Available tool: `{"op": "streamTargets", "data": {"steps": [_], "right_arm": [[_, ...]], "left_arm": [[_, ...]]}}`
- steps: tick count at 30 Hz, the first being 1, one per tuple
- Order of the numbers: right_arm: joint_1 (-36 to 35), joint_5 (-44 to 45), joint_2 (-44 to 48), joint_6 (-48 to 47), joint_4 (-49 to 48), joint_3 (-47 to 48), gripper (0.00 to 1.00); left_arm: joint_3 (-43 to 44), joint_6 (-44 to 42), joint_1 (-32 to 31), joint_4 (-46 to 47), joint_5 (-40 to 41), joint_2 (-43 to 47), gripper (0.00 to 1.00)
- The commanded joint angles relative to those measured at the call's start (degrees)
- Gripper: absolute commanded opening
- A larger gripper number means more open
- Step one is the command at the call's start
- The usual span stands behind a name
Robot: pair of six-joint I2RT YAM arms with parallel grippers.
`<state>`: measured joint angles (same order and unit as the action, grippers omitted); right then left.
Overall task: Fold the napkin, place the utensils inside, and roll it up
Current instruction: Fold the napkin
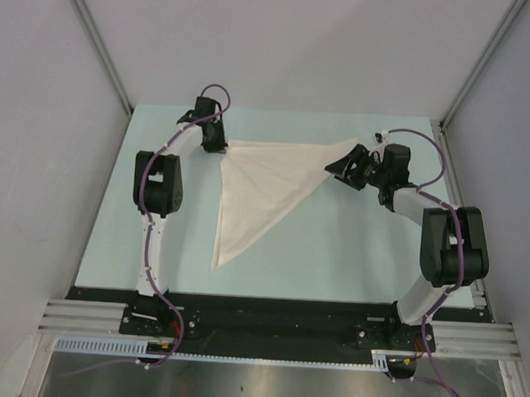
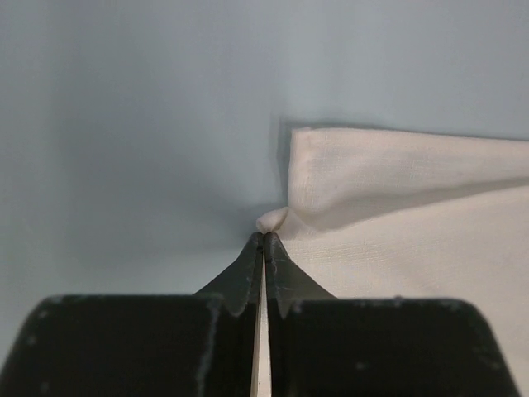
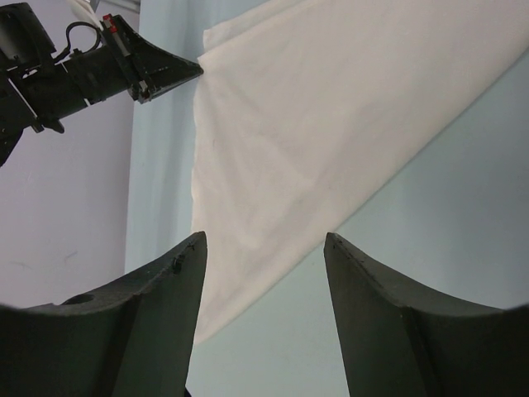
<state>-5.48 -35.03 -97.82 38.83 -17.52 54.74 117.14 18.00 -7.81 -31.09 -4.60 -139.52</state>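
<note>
While you are working at the left side, your left tool is pinching shut on the far-left corner of the napkin, and a small nub of cloth is showing at its tips. From there the cloth is lying on the bench as a triangle. One edge is running rightward along the far side between the two tools, and the third corner is pointing toward the near edge, left of centre. That shape is suggesting to me that the diagonal fold is already made, though I cannot tell whether the layers are lining up cleanly. Moving right, your right tool is hovering at the far-right corner with its jaws standing apart, gripping nothing. Its wrist view is showing cloth beyond the gap, not between the fingers. The knife is not appearing in any view, so you are not yet laying it inside, and the rolling is not yet begun. By my reckoning you are sitting early in the job, with the fold about done and the loading and rolling left.
</note>
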Motion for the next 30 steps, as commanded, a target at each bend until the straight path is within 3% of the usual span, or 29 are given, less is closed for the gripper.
{"op": "streamTargets", "data": {"steps": [1, 14, 30], "right_arm": [[-0.5, -1.19, 1.67, -0.95, -1.47, -0.16, 0.64], [-1.03, -1.89, -0.35, -1.21, -1.38, 0.63, 0.64], [-2.08, -3.21, -3.96, -1.74, -0.59, 3.09, 0.65]], "left_arm": [[2.21, 0.11, -0.1, -0.11, -1.11, -1.63, 0.01], [-4.12, -0.16, -1.15, 8.94, -1.11, 4.35, 0.0], [-10.7, -0.68, -4.14, 15.62, 9.43, 12.78, 0.0]]}}
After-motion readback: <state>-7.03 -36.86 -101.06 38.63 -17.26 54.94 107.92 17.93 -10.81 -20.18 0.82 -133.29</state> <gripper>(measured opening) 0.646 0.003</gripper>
